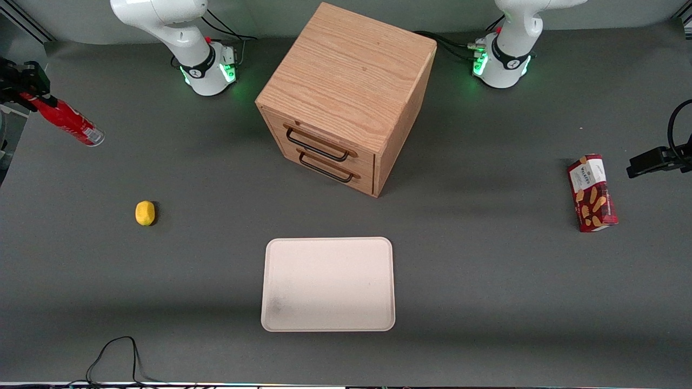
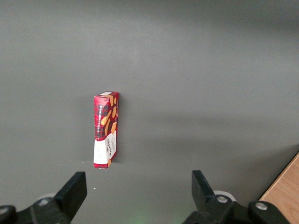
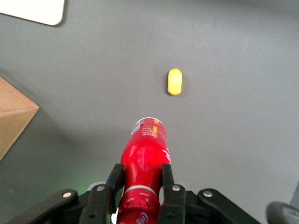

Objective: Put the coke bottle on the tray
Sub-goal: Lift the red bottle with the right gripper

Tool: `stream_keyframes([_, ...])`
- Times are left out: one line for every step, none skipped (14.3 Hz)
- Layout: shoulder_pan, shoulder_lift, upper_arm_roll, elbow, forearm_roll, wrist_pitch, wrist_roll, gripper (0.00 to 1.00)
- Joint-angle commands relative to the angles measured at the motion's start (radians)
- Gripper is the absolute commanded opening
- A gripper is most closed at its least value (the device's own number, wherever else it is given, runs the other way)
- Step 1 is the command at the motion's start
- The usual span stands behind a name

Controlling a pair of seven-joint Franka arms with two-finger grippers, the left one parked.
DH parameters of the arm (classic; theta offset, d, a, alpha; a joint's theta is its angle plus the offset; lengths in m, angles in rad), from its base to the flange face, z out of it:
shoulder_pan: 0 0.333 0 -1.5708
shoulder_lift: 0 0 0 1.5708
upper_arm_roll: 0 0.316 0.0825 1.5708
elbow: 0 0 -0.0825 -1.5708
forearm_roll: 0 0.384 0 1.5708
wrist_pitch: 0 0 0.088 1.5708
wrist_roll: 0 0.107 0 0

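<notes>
One bottle (image 3: 144,163) — slim, glossy red, silvery base — hangs tilted in the air at the working arm's end of the tabletop (image 1: 486,281), the claw (image 3: 139,189) clamped on its neck end for carrying. The tray (image 1: 327,283), flat, cream, low-rimmed, lies well apart, nearer the front camera — a lemon (image 1: 145,212) between, a wooden cabinet (image 1: 346,97) nearby.

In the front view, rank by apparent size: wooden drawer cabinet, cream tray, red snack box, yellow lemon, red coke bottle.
1. Wooden two-drawer cabinet
2. Pale cream rectangular tray
3. Red snack box and glossy red coke bottle, held raised in the gripper: similar, unsure
4. Small yellow lemon
</notes>
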Motion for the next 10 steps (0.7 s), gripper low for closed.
stream_keyframes([0.009, 0.161, 0.011, 0.172, 0.073, -0.037, -0.008, 0.0])
stream_keyframes([0.027, 0.216, 0.017, 0.233, 0.087, -0.037, -0.004, 0.0])
stream_keyframes([0.047, 0.271, 0.017, 0.296, 0.096, -0.037, -0.001, 0.0])
stream_keyframes([0.061, 0.328, 0.017, 0.359, 0.11, -0.037, 0.0, 0.0])
stream_keyframes([0.078, 0.386, 0.019, 0.425, 0.119, -0.038, 0.002, 0.0])
stream_keyframes([0.107, 0.443, 0.017, 0.485, 0.13, -0.038, 0.006, 0.0])
stream_keyframes([0.128, 0.508, 0.017, 0.551, 0.144, -0.038, 0.009, 0.0])
stream_keyframes([0.144, 0.575, 0.019, 0.632, 0.154, -0.038, 0.02, 0.0])
stream_keyframes([0.173, 0.646, 0.017, 0.718, 0.168, -0.038, 0.052, 0.0])
stream_keyframes([0.194, 0.701, 0.017, 0.789, 0.178, -0.038, 0.083, 0.0])
